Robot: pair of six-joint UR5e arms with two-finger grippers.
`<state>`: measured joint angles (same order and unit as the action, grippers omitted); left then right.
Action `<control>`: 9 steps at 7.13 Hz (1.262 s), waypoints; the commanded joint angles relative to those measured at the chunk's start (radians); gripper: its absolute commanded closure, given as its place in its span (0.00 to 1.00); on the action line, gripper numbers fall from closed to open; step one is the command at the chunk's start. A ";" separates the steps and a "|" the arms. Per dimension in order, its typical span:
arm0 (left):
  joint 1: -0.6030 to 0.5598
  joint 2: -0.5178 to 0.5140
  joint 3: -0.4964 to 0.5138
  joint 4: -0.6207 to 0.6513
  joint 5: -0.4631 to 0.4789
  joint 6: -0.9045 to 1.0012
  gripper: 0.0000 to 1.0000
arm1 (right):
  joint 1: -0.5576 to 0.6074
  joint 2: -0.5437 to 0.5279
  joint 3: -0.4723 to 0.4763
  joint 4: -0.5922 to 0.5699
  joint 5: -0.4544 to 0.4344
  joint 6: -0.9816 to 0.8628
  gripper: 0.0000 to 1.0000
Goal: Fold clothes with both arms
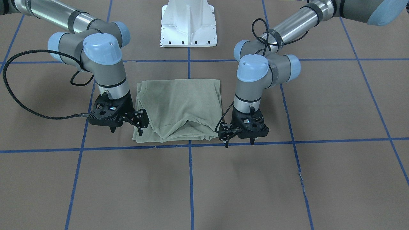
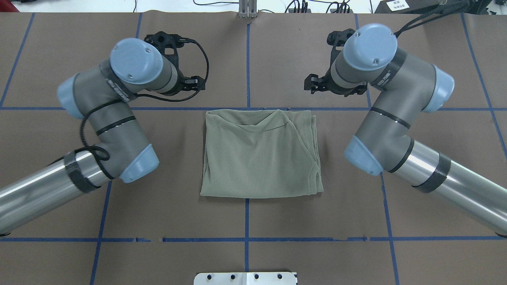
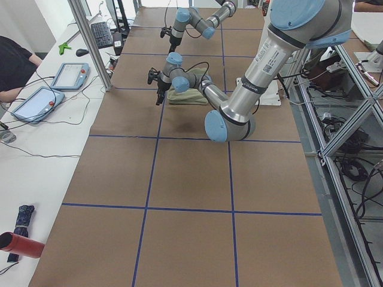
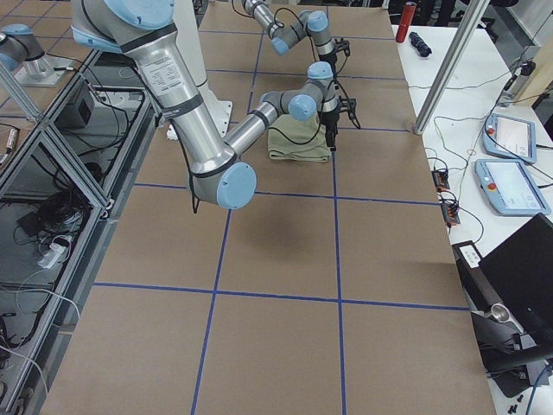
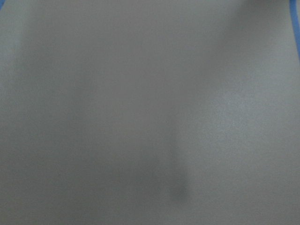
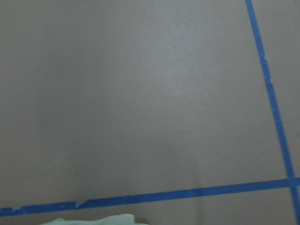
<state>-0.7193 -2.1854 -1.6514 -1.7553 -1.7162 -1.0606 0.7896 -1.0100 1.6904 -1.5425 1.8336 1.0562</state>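
Viewing the front-facing feed, I find the shirt [image 1: 179, 105] folded into a rough rectangle, lying flat at the middle of the table [image 1: 319, 185]. Its round neckline sits at the edge away from the robot, just inside a blue tape line [image 1: 319, 140].

1. Left gripper [image 1: 239, 142]: points down at the shirt's far corner on the robot's left. The fingers stand apart with nothing between them, so I read it as released.
2. Right gripper [image 1: 126, 130]: points down at the opposite far corner. Its fingers are also spread and hold nothing. The inner finger overlaps the shirt's side edge in this view; I cannot tell whether it touches the cloth.

The overhead feed shows both grippers beyond the shirt's far edge, one to each side. The right wrist feed shows bare table surface, tape lines and a sliver of pale cloth at its lower edge. The left wrist feed is a blurred grey field.
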 commanded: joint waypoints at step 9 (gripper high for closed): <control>-0.807 0.681 -0.225 0.249 -0.519 1.107 0.00 | 0.697 -0.614 0.163 -0.297 0.430 -1.096 0.00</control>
<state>-1.4600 -1.5686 -1.9486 -1.4712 -2.1626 -0.0524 1.4853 -1.5926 1.8529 -1.8495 2.2573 -0.0441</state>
